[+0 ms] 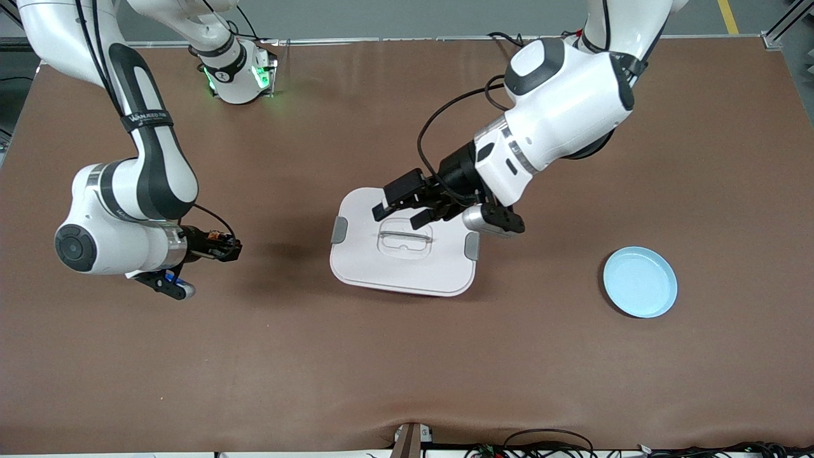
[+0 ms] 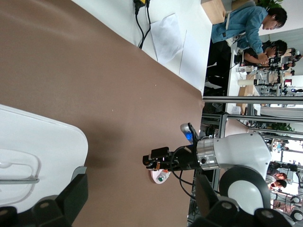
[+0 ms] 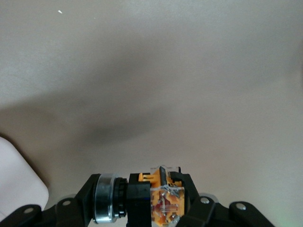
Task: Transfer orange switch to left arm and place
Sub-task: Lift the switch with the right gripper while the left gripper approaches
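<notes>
gripping orange switch [image 3: 161, 201], right tool [image 1: 224, 245] above table; left tool [image 1: 407, 210] wide open over box [image 1: 381, 267].

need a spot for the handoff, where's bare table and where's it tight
Bare table lies between the right gripper, shut on the orange switch, and the box; also between the box and the blue plate, and all along the edge nearest the front camera. It is crowded over the box, where the open left gripper hangs.
</notes>
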